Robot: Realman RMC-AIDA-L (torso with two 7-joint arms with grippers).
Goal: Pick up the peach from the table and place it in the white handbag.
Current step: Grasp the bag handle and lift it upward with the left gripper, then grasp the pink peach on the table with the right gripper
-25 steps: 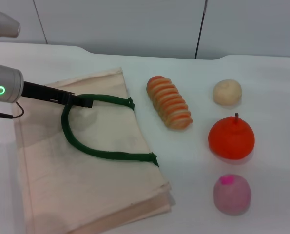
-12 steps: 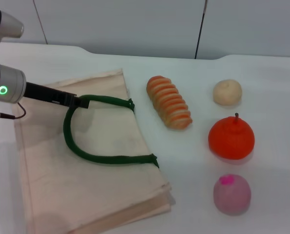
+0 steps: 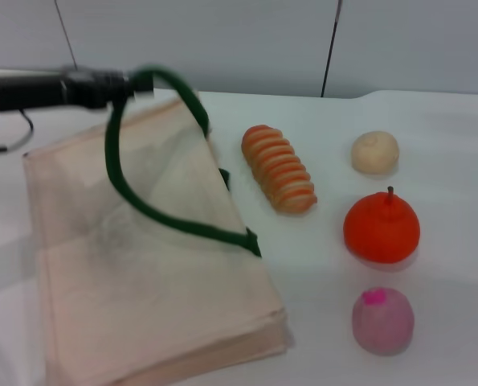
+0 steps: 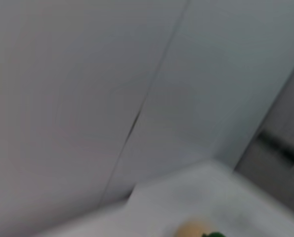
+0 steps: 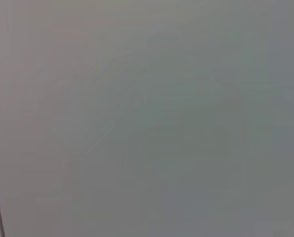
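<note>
The peach (image 3: 381, 321), dusty pink with a magenta spot on top, sits on the white table at the front right. The white handbag (image 3: 134, 273) lies at the left, its upper layer lifted by one dark green handle (image 3: 154, 161). My left gripper (image 3: 134, 84) is shut on the top of that handle and holds it raised above the table's far left. The bag's mouth gapes open on the side facing the fruit. My right gripper is out of view; the right wrist view shows only a grey wall.
A striped orange bread roll (image 3: 278, 168) lies just right of the bag. A beige bun (image 3: 374, 152) and a bright orange fruit with a stem (image 3: 381, 226) stand behind the peach. The table's back edge meets a grey panelled wall.
My left gripper has risen from low over the bag to well above it, pulling the green handle up and lifting the bag's top layer open. The fruits have not moved.
</note>
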